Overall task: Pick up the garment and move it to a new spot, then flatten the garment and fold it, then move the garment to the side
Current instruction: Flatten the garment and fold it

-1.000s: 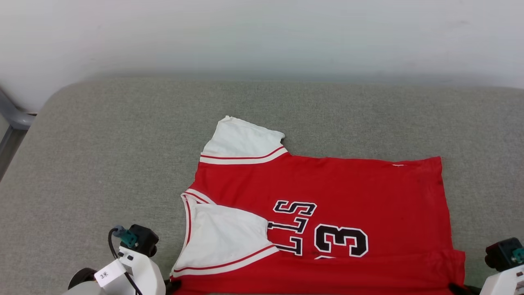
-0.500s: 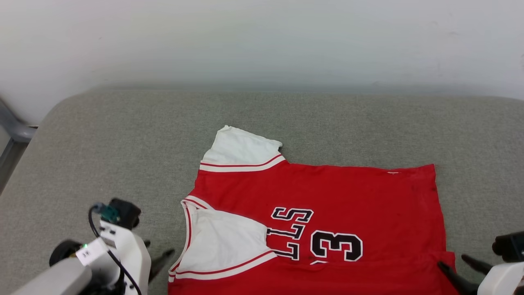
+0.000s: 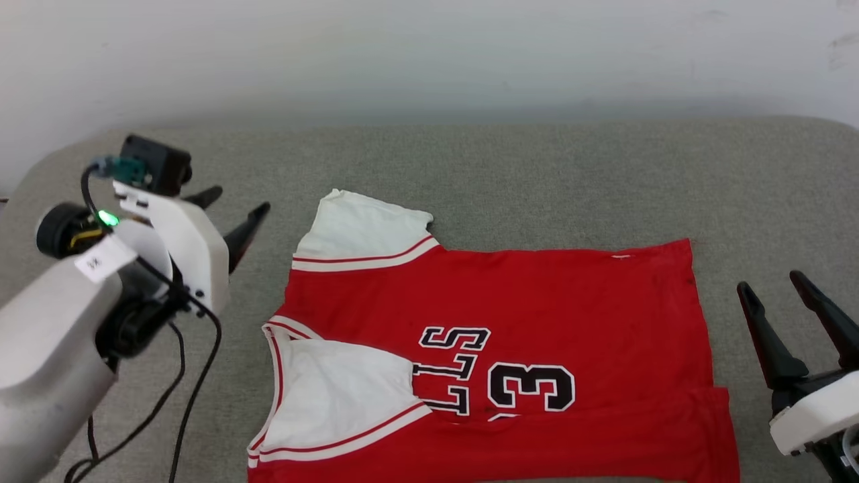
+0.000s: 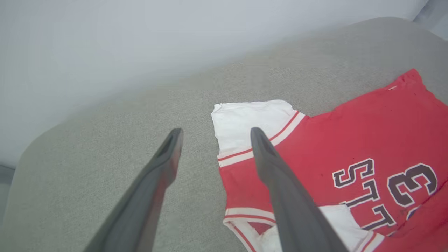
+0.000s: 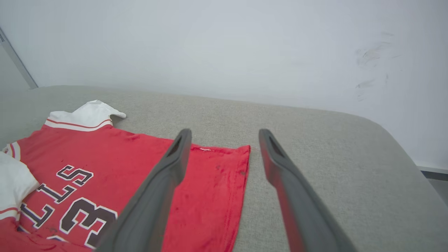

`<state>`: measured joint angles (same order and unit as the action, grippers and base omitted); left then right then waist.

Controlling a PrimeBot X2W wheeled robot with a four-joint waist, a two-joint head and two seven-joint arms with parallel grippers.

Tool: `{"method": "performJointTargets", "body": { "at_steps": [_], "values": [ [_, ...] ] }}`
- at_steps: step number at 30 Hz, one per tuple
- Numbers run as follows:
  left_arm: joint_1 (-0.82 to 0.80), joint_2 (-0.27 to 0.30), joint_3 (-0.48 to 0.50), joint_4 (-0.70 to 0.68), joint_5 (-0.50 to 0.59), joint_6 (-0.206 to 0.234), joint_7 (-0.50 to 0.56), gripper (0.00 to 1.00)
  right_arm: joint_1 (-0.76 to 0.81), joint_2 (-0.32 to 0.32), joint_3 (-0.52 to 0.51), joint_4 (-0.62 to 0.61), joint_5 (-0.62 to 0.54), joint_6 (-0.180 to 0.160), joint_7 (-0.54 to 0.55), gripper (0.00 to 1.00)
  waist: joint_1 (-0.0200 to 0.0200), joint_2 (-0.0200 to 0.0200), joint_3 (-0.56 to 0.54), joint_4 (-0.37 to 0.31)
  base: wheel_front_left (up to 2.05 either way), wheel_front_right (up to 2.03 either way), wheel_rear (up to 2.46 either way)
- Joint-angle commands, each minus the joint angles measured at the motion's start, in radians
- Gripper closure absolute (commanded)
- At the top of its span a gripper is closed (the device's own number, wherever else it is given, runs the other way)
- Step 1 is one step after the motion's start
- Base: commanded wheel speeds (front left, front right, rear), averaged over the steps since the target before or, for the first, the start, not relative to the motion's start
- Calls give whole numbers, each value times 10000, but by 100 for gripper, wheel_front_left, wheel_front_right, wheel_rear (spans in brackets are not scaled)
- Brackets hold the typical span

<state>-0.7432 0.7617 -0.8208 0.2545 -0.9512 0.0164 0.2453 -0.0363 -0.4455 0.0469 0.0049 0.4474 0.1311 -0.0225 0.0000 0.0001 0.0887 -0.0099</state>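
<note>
The garment, a red jersey with white sleeves and black lettering with a "3", lies flat on the grey cushion, collar to the left, its near edge folded up over the body. My left gripper hovers open to the left of the far white sleeve, holding nothing. In the left wrist view the garment lies right of that gripper. My right gripper stands open just right of the hem, empty. The right wrist view has the garment under and left of that gripper.
The grey upholstered cushion spreads wide around the shirt, with bare fabric behind it and to both sides. A pale wall rises behind its rounded far edge. The left arm's cable dangles at the lower left.
Both grippers let go of the garment's near edge and opened. The left arm rose and moved far-left beside the sleeve; the right lifted beside the hem. The camera shifted slightly.
</note>
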Motion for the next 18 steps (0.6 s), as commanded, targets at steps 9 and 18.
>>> {"method": "performJointTargets", "body": {
  "at_steps": [9,18],
  "values": [
    [-2651,-810,133,1638,-145,-557,1543,0,-247,1172,-390,-1598,-928,-8,2,0,0,-1,1757,-893,0,0,0],
    [-4749,-1203,-529,3180,-168,-970,4518,0,-712,1472,-350,-2040,-1166,-8,97,0,0,-1,3084,-1437,0,0,0]
  ]
}}
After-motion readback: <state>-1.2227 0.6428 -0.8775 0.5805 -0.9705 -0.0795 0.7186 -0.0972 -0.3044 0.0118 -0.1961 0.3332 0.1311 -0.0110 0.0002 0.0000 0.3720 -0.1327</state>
